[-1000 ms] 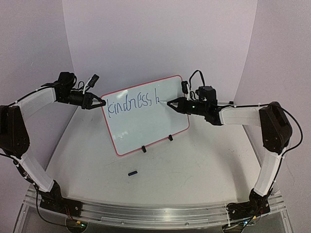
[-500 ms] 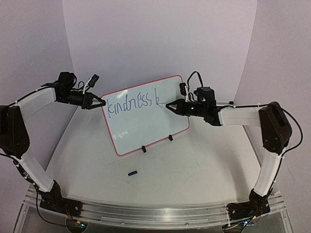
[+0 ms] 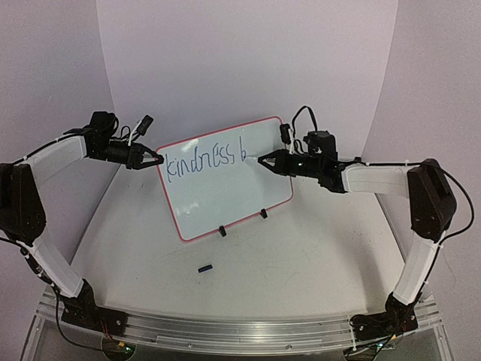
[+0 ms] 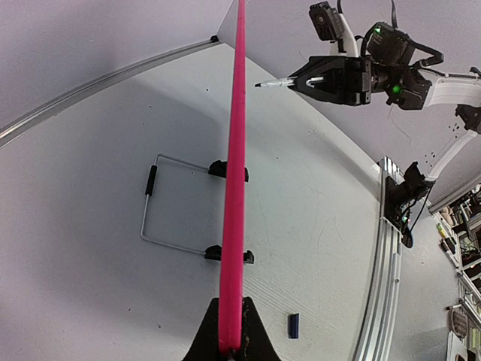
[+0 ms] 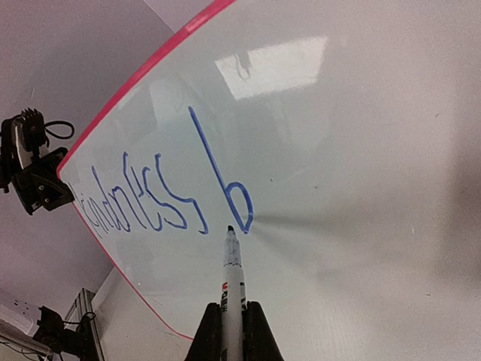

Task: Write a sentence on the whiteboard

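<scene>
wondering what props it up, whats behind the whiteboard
A thin wire stand lies on the table behind the whiteboard, running to its two black feet. In the view from above, the board itself covers the stand.

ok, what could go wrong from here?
1. The left gripper pinches the whiteboard only at its left rim. Pressure from the marker near the right side could swing or tip it.
2. Only about a third of the board's width lies bare between the b and the right rim, so a long word may crowd it.
3. The right gripper holds the marker well behind its tip, so it could slide back when pressed.
</scene>
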Robot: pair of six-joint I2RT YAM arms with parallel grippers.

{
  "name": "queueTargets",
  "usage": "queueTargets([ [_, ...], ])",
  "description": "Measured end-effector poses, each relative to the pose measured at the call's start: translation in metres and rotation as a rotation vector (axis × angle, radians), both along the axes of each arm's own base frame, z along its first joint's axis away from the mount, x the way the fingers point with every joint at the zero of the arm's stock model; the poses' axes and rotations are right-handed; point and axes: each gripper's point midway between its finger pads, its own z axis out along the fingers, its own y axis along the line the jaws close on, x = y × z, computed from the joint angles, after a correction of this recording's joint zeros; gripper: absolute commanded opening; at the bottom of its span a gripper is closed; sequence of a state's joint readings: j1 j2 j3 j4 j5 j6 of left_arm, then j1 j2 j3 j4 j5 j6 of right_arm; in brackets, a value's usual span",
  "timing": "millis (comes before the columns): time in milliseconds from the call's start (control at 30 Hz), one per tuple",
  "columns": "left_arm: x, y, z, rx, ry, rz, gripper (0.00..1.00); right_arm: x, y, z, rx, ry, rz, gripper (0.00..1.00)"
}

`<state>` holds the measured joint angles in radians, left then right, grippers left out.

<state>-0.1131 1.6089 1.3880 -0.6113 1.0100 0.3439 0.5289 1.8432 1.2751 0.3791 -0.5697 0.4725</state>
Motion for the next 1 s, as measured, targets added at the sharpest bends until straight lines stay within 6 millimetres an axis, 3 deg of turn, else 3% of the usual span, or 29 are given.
queueTargets([
  [133,0.000,0.000,0.000,0.000,0.000,0.000,0.00,-0.007,-0.004,0.034,0.030,-0.059,0.001,0.00],
  [267,0.000,0.000,0.000,0.000,0.000,0.000,0.00,-0.012,-0.008,0.052,0.039,-0.103,0.002,0.00],
  [533,0.000,0.000,0.000,0.000,0.000,0.000,0.00,-0.009,-0.014,0.046,0.015,-0.106,0.007,0.00],
  [833,0.000,0.000,0.000,0.000,0.000,0.000,0.00,0.000,-0.010,0.024,-0.016,-0.072,0.014,0.00],
  [1000,0.000,0.000,0.000,0.000,0.000,0.000,0.00,0.004,-0.009,0.024,-0.018,-0.073,0.010,0.00],
])
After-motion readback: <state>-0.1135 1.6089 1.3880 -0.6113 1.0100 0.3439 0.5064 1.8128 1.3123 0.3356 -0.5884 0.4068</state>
